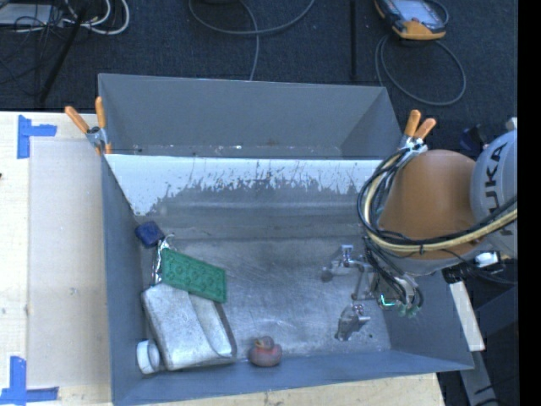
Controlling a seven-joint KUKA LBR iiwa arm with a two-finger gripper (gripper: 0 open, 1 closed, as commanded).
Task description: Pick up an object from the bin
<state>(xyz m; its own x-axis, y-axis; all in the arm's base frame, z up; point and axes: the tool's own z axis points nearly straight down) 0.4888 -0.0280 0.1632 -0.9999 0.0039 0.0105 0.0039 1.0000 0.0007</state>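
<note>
The two-finger gripper (347, 296) hangs low over the right part of the grey metal bin (254, 129). Its jaws stand spread wide, one metal finger (340, 266) towards the back wall and the other towards the front. Nothing lies between them, only bare, scuffed floor.

A few loose things can be counted, one of each kind. The nearest to the gripper is a small reddish-brown rounded lump (265, 353), lying alone by the front wall, well apart from the fingers and to their left. It may be a little toy figure, though the view is too poor to say, and it is too round to give a long axis or facing.

The others crowd the left front corner:
- a flat green studded plate (193, 276), long axis running from upper left to lower right
- a grey-silver bottle just below it, with its white cap (146, 356) at the front end
- a small blue piece (148, 233) behind the plate
</note>
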